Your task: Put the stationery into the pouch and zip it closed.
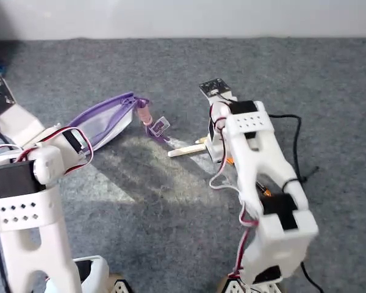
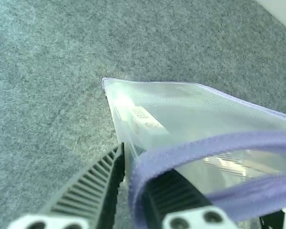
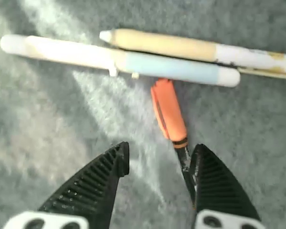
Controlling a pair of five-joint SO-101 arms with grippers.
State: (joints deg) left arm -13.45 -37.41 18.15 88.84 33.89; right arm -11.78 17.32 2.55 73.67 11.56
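Observation:
A clear pouch [image 1: 107,119] with a purple zip edge lies on the grey carpet at the left, its mouth held open. My left gripper [image 2: 128,155] is shut on the pouch [image 2: 181,119] at its purple rim; in the high view the left gripper [image 1: 85,139] sits at the pouch's near end. My right gripper [image 3: 157,160] hangs open just above an orange pen [image 3: 168,112], whose dark tip lies against one finger. Beyond it lie a white and blue pen [image 3: 119,59] and a cream pen [image 3: 181,47], side by side. The pens [image 1: 186,149] stick out left of the right gripper [image 1: 215,149].
A pink charm [image 1: 145,113] and a small tag [image 1: 160,126] lie at the pouch's right end, between pouch and pens. A black cable [image 1: 296,140] runs beside the right arm. Grey carpet [image 1: 171,213] covers the table.

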